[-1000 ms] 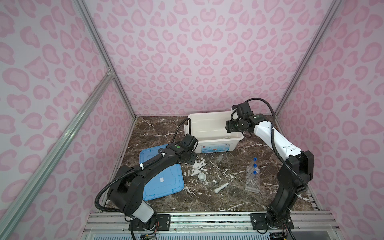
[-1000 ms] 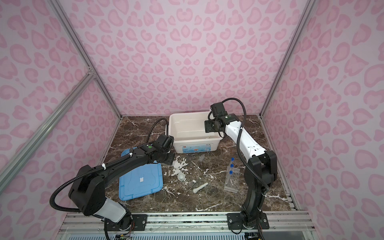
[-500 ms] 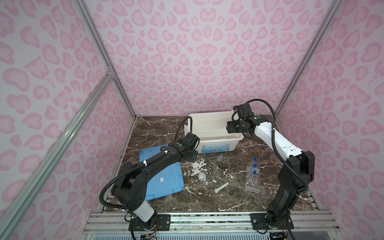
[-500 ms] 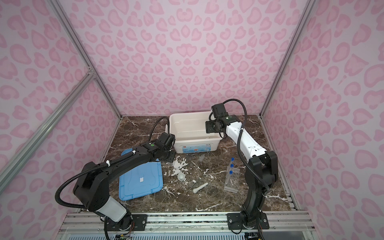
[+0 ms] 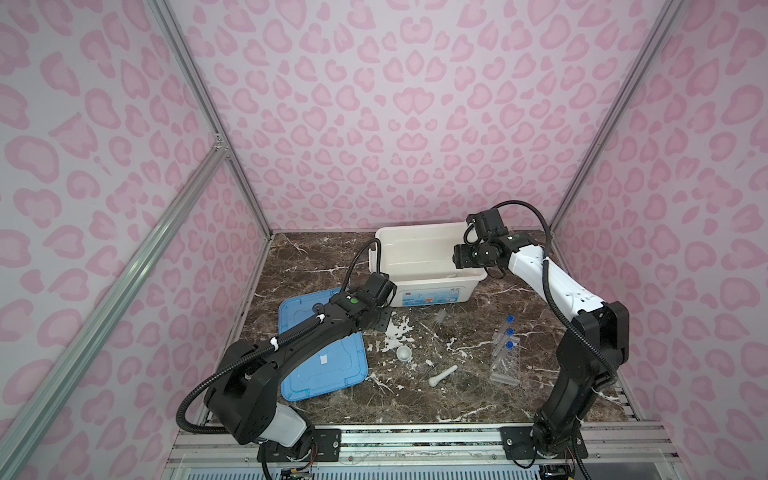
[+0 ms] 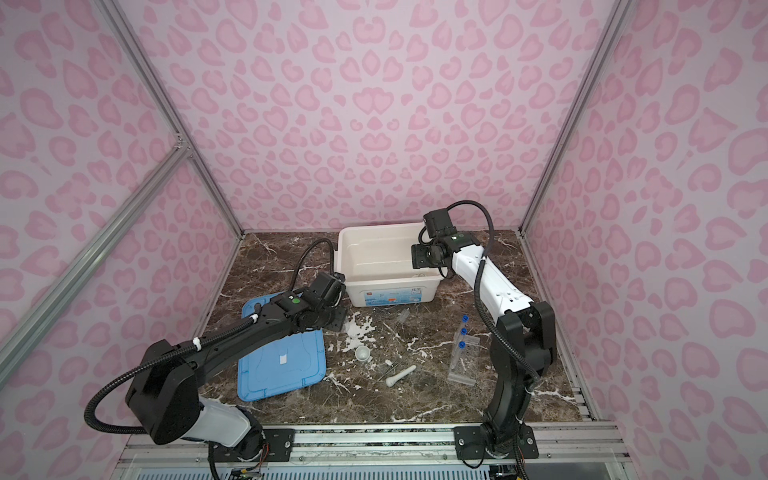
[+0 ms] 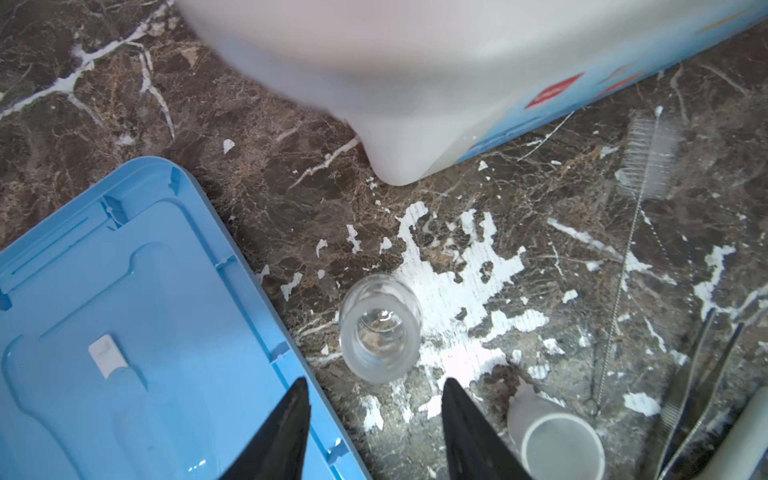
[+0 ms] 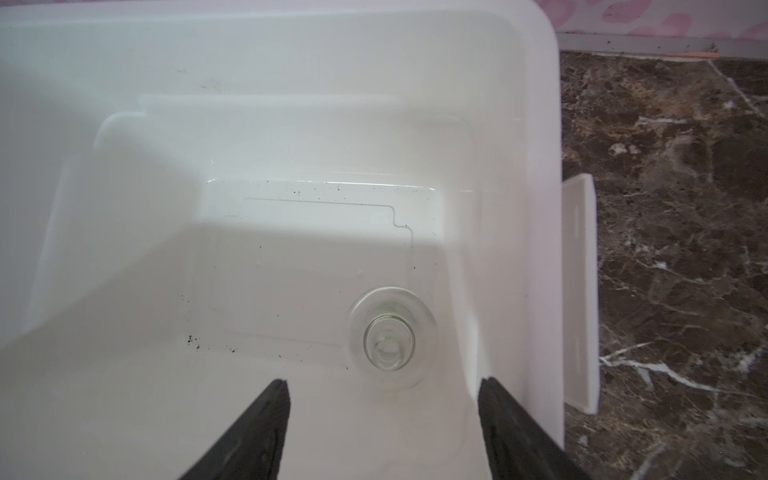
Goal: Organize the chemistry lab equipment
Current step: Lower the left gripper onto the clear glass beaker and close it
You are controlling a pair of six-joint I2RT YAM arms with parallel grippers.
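Little has moved in the last second. My left gripper [image 7: 375, 382] has only drawn its jaws in a touch. They stand spread and empty, tips just short of a small glass beaker [image 7: 380, 328] that is upright on the tabletop off the white bin's [image 5: 432, 286] front corner, beside the blue lid [image 5: 324, 365].

My right gripper [image 8: 382, 382] has barely shifted above the bin's inside, jaws wide with nothing between them. A glass flask [image 8: 390, 338] stands upright on the bin floor beneath them, close to the side wall.

I read that as the flask being stowed and the beaker being next. In front of the bin, the mortar bowl [image 5: 404, 354], pestle [image 5: 444, 375] and tube rack [image 5: 505, 361] with its blue-capped test tubes [image 5: 509, 331] still wait.
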